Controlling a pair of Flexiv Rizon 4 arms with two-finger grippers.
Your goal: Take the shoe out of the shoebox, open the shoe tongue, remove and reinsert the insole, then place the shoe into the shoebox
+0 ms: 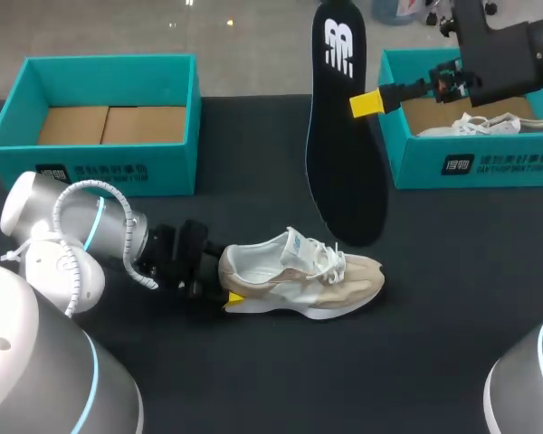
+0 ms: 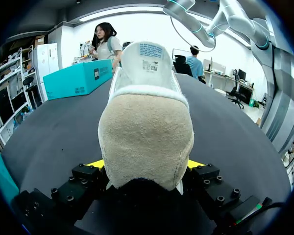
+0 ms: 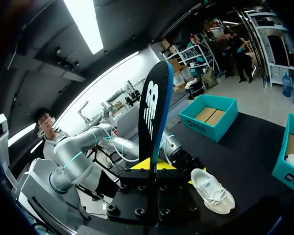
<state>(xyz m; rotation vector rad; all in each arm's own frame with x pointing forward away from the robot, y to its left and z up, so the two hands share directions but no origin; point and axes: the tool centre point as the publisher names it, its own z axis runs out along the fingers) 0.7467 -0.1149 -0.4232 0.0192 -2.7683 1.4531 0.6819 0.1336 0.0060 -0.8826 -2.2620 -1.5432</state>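
My left gripper is clamped on the heel of the shoe, with a yellow tip on either side. The shoe stands on its sole on the black table, toe toward my right, outside both boxes. My right gripper pinches the black insole near its middle and holds it upright in the air above the shoe. The left box shows its cardboard floor. A second white shoe lies in the right box.
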